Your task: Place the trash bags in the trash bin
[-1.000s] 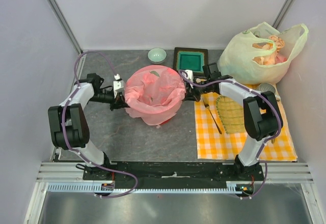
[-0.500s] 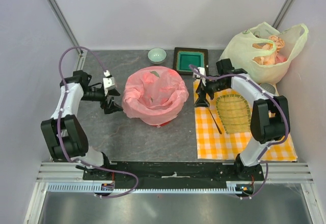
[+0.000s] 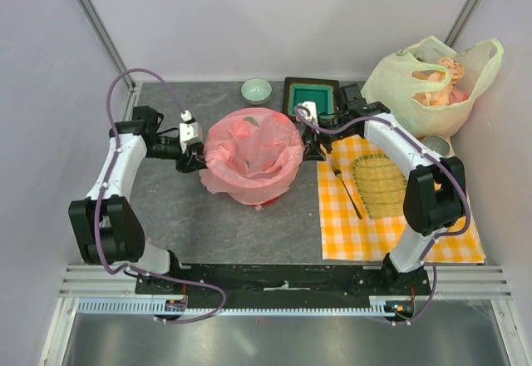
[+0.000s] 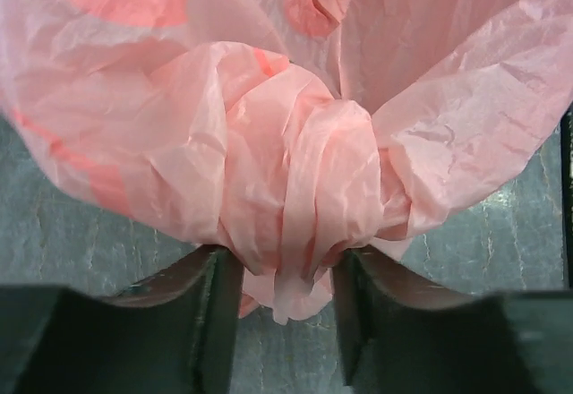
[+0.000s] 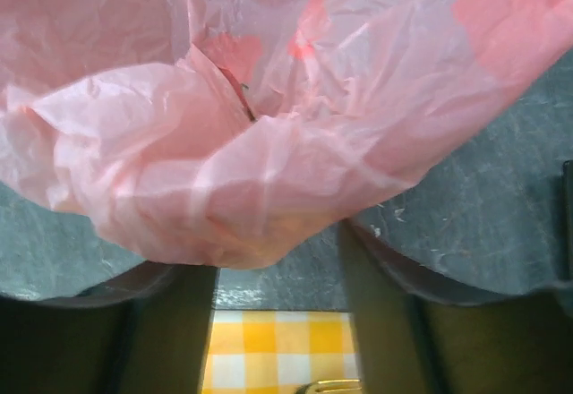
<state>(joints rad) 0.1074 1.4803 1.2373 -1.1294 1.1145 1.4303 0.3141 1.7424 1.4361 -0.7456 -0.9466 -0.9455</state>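
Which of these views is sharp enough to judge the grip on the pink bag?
Left wrist: the trash bag is crisp, its bunched handle between the soft, dark fingers. Right wrist: bag folds softer, fingers blurred and shadowed. Top external: evenly lit and sharp, but both grippers too small to judge.

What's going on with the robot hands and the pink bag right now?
Left gripper open around a bunched fold of pink bag. Right gripper open at the bag's other side. Bag draped over the bin. Nothing blocking.

Bright, even, soft-shadowed overhead light; wrist views' near edges blurred
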